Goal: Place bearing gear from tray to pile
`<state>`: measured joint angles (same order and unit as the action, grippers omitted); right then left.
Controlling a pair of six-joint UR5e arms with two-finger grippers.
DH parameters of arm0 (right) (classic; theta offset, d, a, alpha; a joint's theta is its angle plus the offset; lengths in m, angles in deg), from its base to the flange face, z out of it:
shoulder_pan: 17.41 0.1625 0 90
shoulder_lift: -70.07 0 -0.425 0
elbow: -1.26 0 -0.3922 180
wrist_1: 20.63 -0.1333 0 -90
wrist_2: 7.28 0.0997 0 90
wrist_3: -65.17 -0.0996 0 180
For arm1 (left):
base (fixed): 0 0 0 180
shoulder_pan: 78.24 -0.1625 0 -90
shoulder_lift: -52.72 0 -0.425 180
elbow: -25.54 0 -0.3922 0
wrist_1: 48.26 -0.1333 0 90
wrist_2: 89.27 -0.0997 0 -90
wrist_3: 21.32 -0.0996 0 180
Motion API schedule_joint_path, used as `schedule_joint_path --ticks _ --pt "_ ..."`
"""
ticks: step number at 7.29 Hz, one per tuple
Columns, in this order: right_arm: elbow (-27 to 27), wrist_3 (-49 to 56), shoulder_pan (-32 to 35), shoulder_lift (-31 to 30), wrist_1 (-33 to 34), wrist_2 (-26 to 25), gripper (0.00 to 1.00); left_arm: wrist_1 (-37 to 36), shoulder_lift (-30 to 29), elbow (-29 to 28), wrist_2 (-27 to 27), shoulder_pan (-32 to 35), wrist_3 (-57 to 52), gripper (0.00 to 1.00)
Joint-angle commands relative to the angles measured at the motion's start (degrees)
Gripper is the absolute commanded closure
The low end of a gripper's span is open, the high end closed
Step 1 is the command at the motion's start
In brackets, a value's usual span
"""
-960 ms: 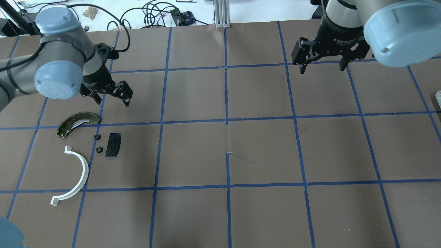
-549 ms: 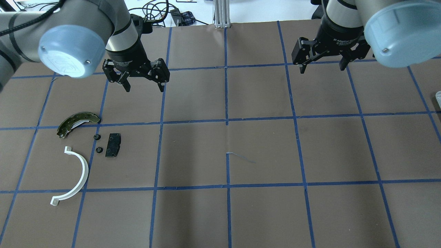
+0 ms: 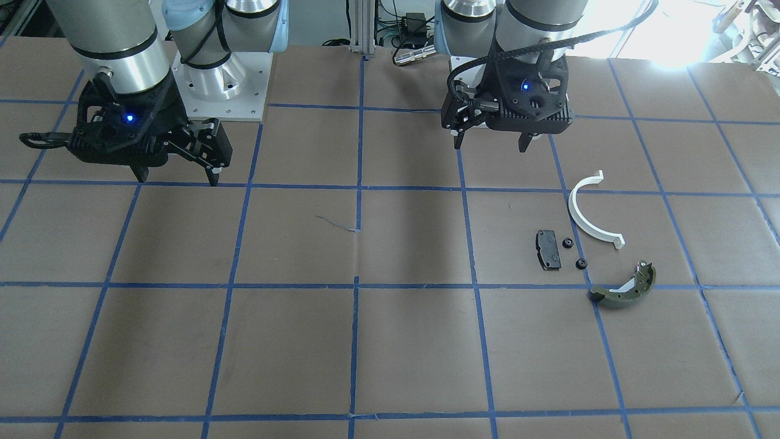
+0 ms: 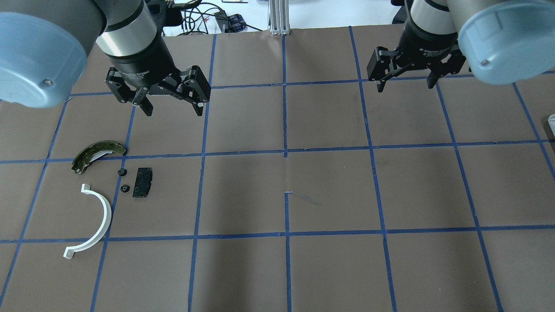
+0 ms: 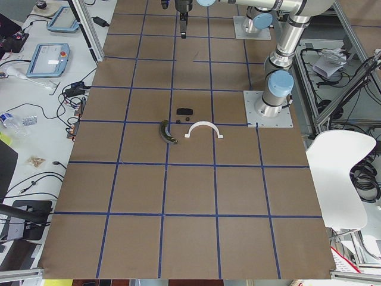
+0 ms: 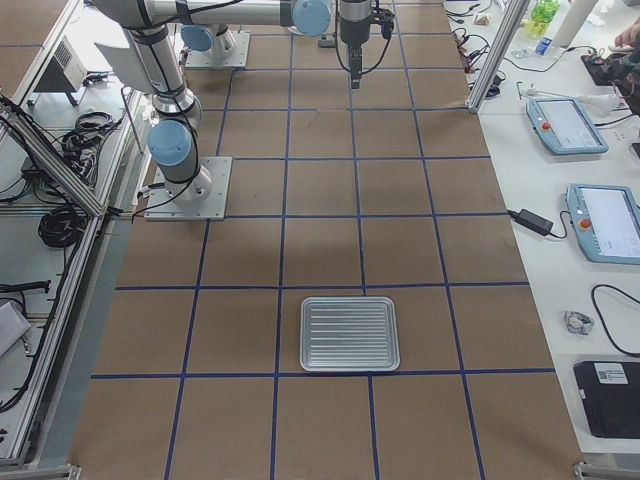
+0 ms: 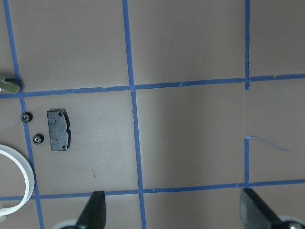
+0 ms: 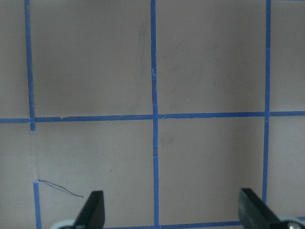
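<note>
The pile lies at the table's left: an olive-green shoe piece [image 4: 97,155], a flat black pad [image 4: 142,182], a white half-ring [image 4: 93,221] and two small black bearing gears [image 4: 122,172] [image 4: 125,188]. They also show in the left wrist view: the pad [image 7: 59,130] and the gears [image 7: 25,117] [image 7: 37,139]. My left gripper [image 4: 173,111] is open and empty, above the table, beyond and to the right of the pile. My right gripper [image 4: 406,86] is open and empty at the far right. The ribbed metal tray [image 6: 350,333] looks empty.
The table is brown paper with a blue tape grid [image 4: 285,151]. A loose strip of tape [image 4: 303,197] lies near the middle. The tray's edge [image 4: 551,121] just shows at the right border. Cables and devices lie beyond the far edge.
My left arm has moved away from the pile, farther back and to the right, with its gripper still open. The pile and my right arm have not moved.
</note>
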<state>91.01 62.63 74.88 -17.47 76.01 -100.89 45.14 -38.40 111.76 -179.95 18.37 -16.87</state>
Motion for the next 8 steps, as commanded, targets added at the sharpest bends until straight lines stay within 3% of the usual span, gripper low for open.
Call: schedule_joint_path --ticks 1,8 --pt "0.0 0.0 0.0 0.0 0.1 0.0 0.0 4.7 -2.0 -5.4 0.1 -0.3 0.1 0.0" --pt "0.0 0.0 0.0 0.0 0.6 -0.1 0.0 3.5 -2.7 -5.4 0.0 -0.4 -0.8 0.0"
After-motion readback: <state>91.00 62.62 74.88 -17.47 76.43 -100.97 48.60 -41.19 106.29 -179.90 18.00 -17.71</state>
